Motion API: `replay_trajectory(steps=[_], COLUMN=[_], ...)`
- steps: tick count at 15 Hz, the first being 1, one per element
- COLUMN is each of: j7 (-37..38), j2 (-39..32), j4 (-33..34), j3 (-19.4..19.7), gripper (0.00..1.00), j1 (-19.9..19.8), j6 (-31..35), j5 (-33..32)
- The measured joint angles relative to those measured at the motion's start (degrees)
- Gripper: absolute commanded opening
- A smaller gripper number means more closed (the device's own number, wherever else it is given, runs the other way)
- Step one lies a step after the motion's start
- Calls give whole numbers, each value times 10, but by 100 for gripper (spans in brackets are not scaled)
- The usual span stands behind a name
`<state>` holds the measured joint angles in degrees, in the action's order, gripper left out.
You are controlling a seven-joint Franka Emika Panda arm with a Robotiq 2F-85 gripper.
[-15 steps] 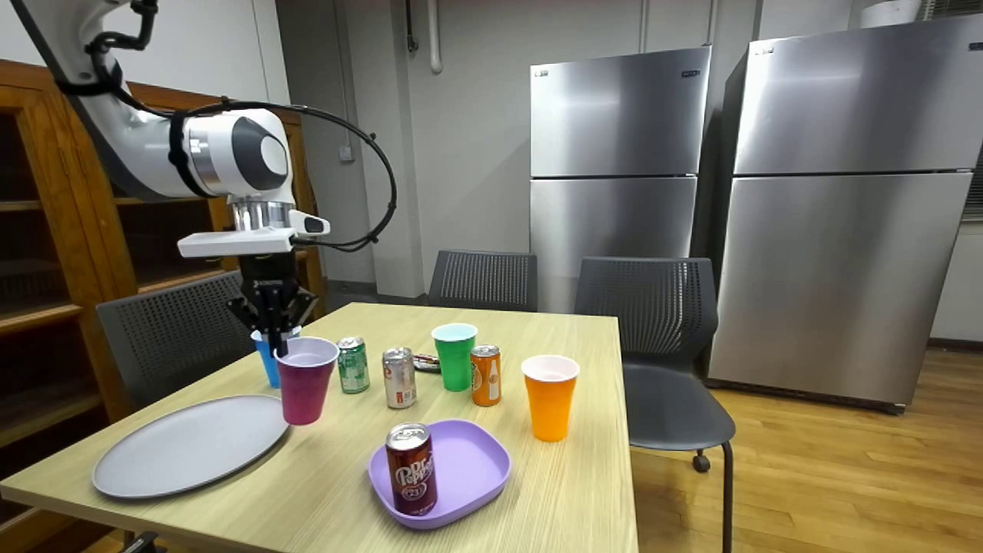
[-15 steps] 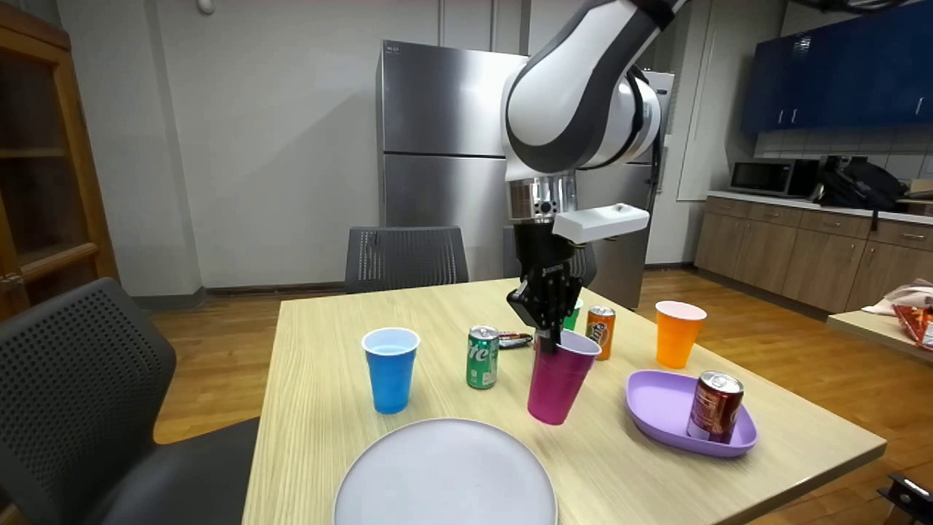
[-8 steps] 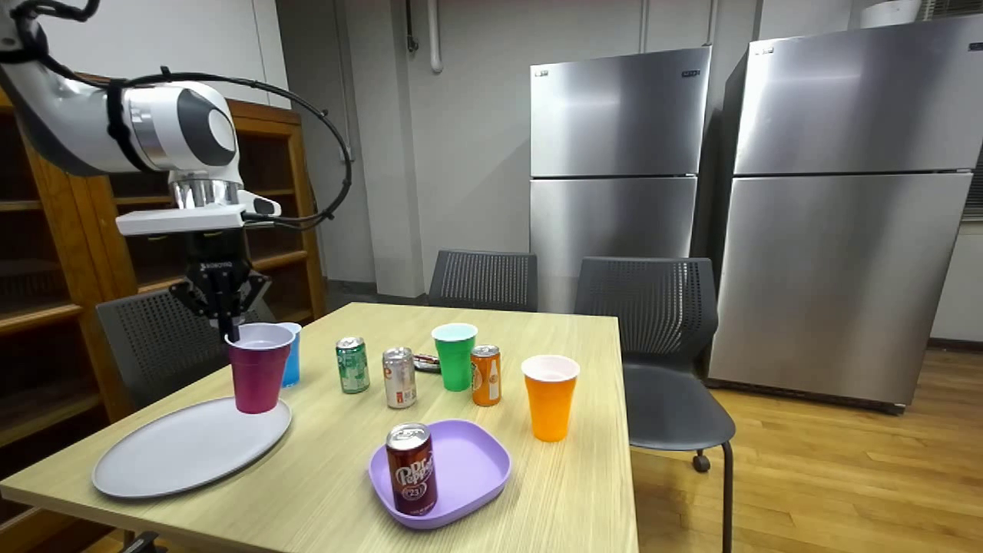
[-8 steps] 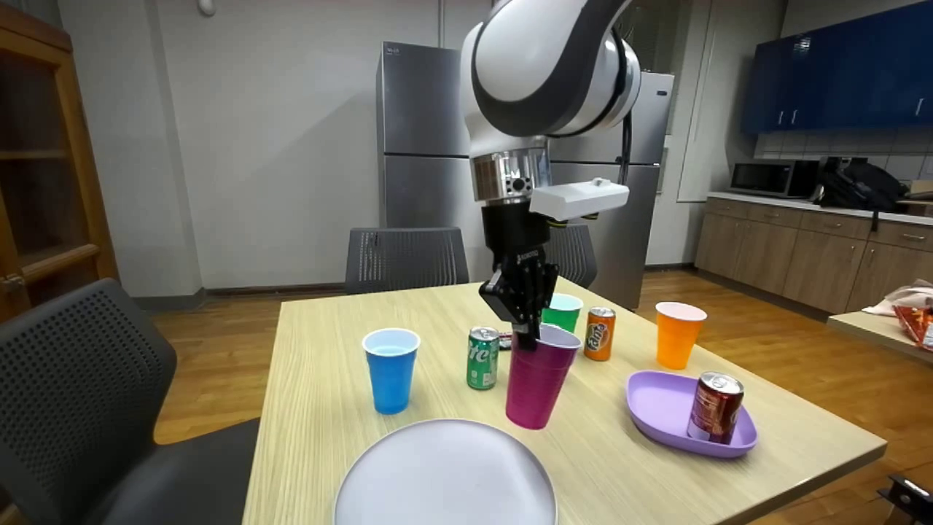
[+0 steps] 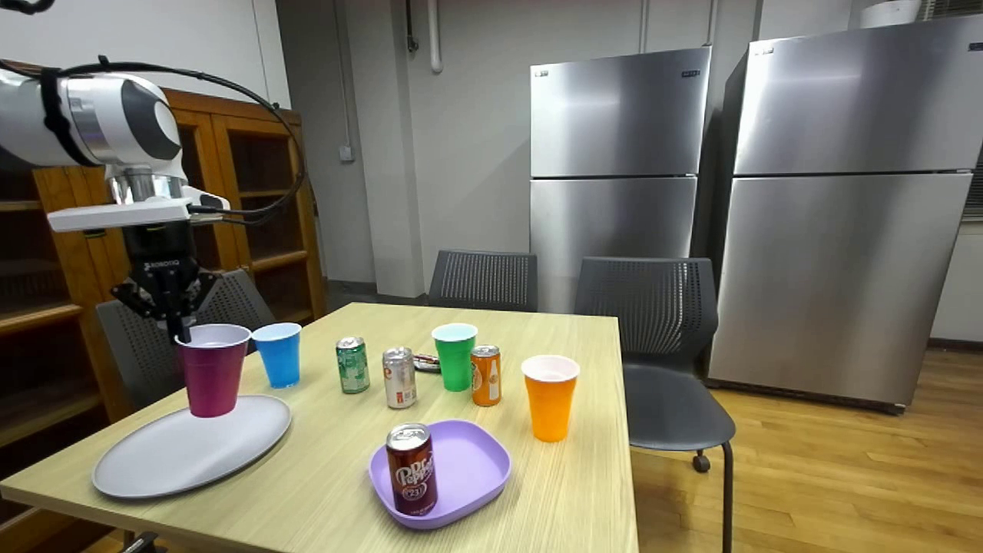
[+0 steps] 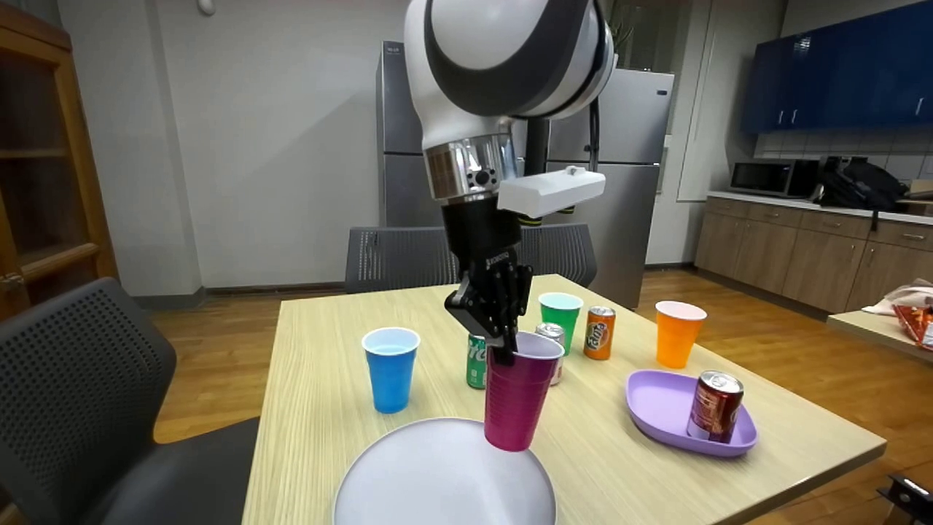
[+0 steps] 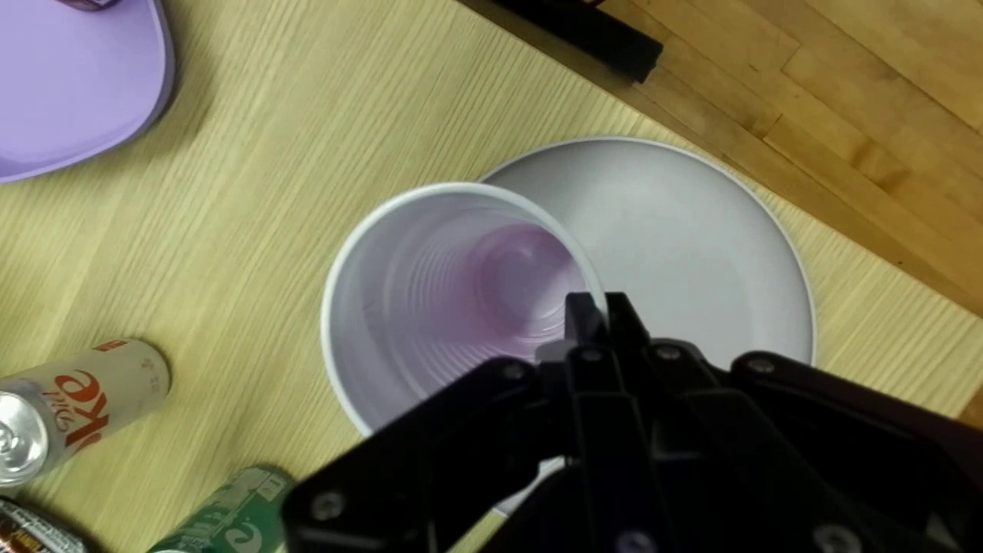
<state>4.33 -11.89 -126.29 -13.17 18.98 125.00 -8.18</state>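
My gripper (image 5: 182, 336) is shut on the near rim of a magenta cup (image 5: 211, 382), one finger inside and one outside. The gripper (image 6: 503, 354) and the cup (image 6: 516, 407) also show in an exterior view, where the cup leans slightly. In the wrist view, the gripper (image 7: 603, 315) pinches the white rim of the cup (image 7: 430, 284), whose inside shows no contents. The cup is held up and overlaps the edge of a round grey plate (image 5: 146, 461), also seen in the wrist view (image 7: 691, 246). Its exact height over the plate is hard to tell.
A blue cup (image 6: 392, 375) stands by the plate. Green (image 5: 352, 366), silver (image 5: 399, 378) and orange (image 5: 485, 376) cans, a green cup (image 5: 456, 359) and an orange cup (image 5: 550, 403) stand on the table. A Dr Pepper can (image 5: 412, 472) stands on a purple tray (image 5: 472, 465).
The gripper has carried the magenta cup leftward in both exterior views, from beside the grey plate to over its edge. The blue cup is uncovered. The other objects have stayed put.
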Motion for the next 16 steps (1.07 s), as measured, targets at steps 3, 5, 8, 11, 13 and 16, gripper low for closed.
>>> replay_trajectory(steps=[3,5,8,11,13,16], j7=[14,23,36,47,48,55], j2=[0,0,-3,-13,-25,-51], j4=[1,3,12,25,40,64], j3=[-11,-19,-29,-35,-37,-39], gripper=[1,1,1,1,1,1], j1=[16,27,43,58,67,79], j6=[-3,-3,-3,-3,-3,-2], j5=[-13,-19,-28,-37,-37,-48])
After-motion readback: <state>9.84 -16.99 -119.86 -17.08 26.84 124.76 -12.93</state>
